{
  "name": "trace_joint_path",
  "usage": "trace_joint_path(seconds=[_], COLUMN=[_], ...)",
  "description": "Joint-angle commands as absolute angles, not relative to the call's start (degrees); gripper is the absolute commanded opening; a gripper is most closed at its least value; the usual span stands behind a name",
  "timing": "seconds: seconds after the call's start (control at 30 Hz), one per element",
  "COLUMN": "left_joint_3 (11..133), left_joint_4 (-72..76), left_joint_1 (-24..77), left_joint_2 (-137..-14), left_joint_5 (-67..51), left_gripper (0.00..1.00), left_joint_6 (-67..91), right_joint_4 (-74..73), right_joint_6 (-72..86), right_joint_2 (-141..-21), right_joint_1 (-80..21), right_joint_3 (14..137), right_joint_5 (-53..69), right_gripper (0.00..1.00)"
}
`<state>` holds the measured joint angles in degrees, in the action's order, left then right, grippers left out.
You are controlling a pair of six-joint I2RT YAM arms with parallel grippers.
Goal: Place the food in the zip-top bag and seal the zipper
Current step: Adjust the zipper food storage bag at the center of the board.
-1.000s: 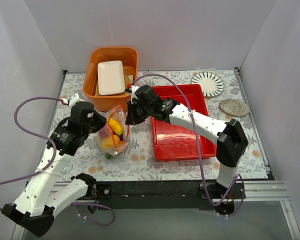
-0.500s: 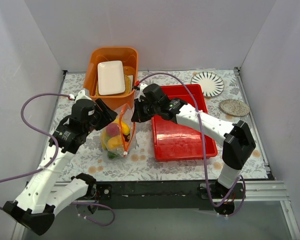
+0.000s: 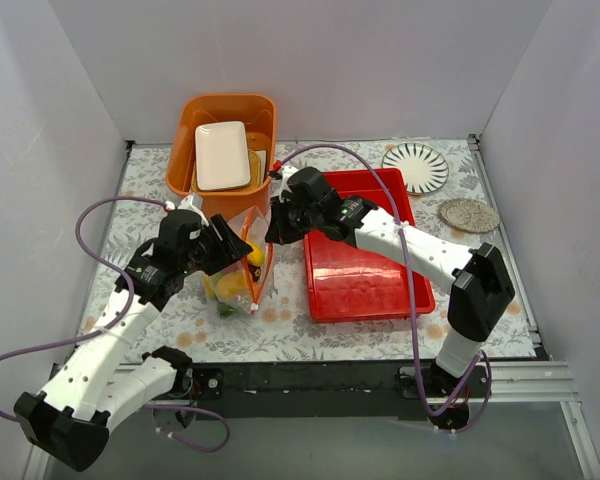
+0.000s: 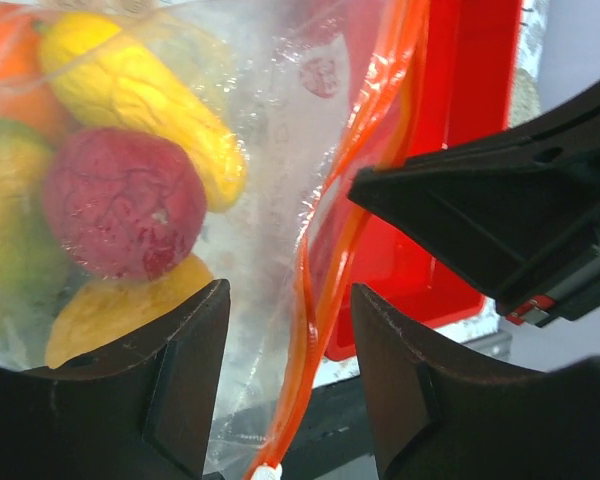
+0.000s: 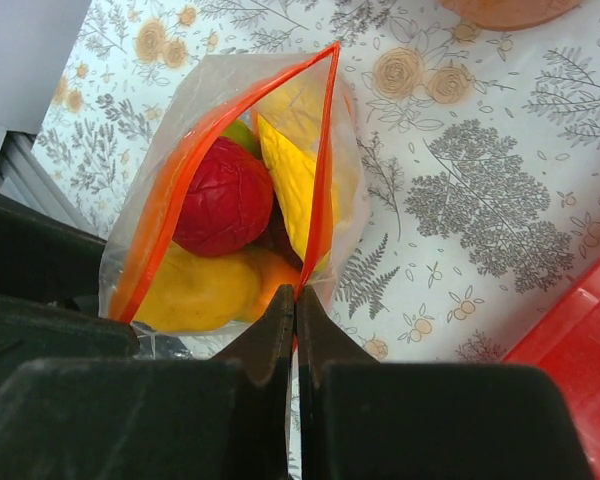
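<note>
Just left of the red tray (image 3: 365,280), you see the zip-top bag (image 3: 238,268) holding toy fruits (image 5: 225,200) (its mouth gapes). The right gripper (image 5: 295,300) pinches the zipper (image 5: 320,170); the left gripper (image 4: 285,335) is spread around it.

Clear crinkly plastic bag (image 5: 162,150), glossy red plastic tray (image 3: 365,285), matt black fingers (image 4: 130,395)

3 plain white walls (image 3: 330,60) enclose the table (image 3: 145,175) at the back and both sides. A pale cloth (image 5: 480,200) printed with grey leaves and orange flowers covers it. A metal rail (image 3: 520,372) runs along its near edge. The light is soft and even.
</note>
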<state>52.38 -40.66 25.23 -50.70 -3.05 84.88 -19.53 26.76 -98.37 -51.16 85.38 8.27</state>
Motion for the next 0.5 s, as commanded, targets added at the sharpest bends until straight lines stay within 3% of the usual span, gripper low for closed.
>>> trace_joint_path(seconds=[0.0,0.37,0.47], left_joint_3=[50.28,45.44,45.00], left_joint_4=[-33.58,-20.22,-20.92], left_joint_1=[25.22,25.22,25.75], left_joint_2=[-51.24,-59.75,-58.90], left_joint_5=[-10.71,-24.78,-20.84], left_gripper=[0.51,0.53,0.51], left_joint_6=[85.87,87.72,87.98], right_joint_4=[-19.60,-15.91,-15.47], right_joint_6=[27.59,29.44,29.53], right_joint_2=[-94.31,-89.21,-89.56], right_joint_1=[-50.45,-43.78,-43.07], right_joint_3=[83.07,72.25,71.19], right_joint_5=[4.75,6.41,7.56], right_gripper=[0.03,0.03,0.03])
